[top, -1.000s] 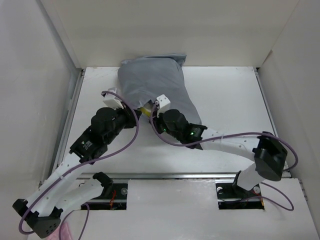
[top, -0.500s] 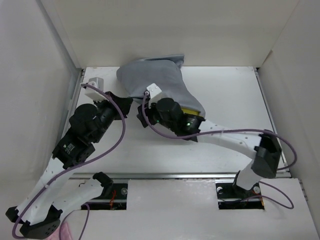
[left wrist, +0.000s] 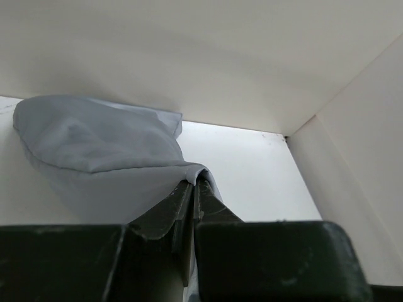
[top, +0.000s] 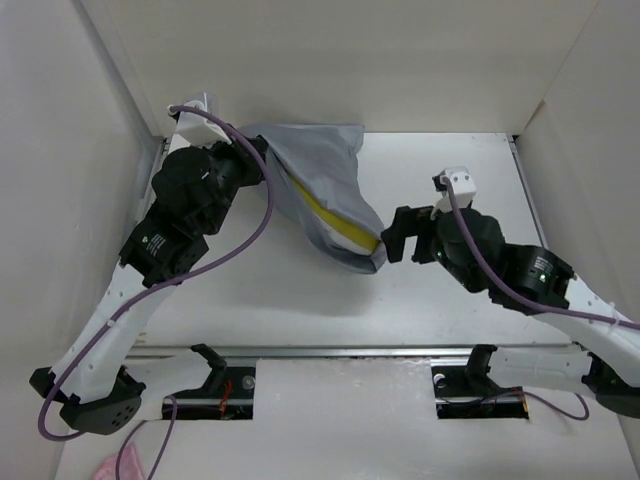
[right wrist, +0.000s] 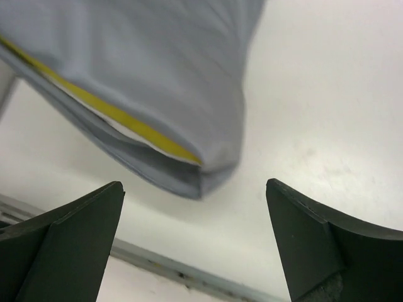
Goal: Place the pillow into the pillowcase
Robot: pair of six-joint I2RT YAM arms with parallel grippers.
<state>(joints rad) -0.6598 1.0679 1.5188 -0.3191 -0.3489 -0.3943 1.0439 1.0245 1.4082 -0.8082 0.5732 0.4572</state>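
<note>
The grey pillowcase (top: 325, 165) lies at the back of the table with its near edge pulled up toward the back left. My left gripper (top: 262, 152) is shut on that edge; in the left wrist view the grey fabric (left wrist: 94, 151) folds over the closed fingertips (left wrist: 189, 189). The pillow sits inside the sack, and only its yellow edge (top: 340, 222) and a white part show in the mouth, also as a yellow stripe (right wrist: 113, 113) in the right wrist view. My right gripper (top: 392, 238) stands open just right of the pillowcase's lower corner (right wrist: 208, 170), apart from it and holding nothing.
White walls (top: 110, 120) close the table in at the left, back and right. A metal rail (top: 340, 352) runs along the near table edge. A pink scrap (top: 110, 468) lies at the bottom left by the left arm's base.
My left gripper has carried the pillowcase edge up and to the back left. My right gripper opened, came off the pillowcase and drew back to the right.
</note>
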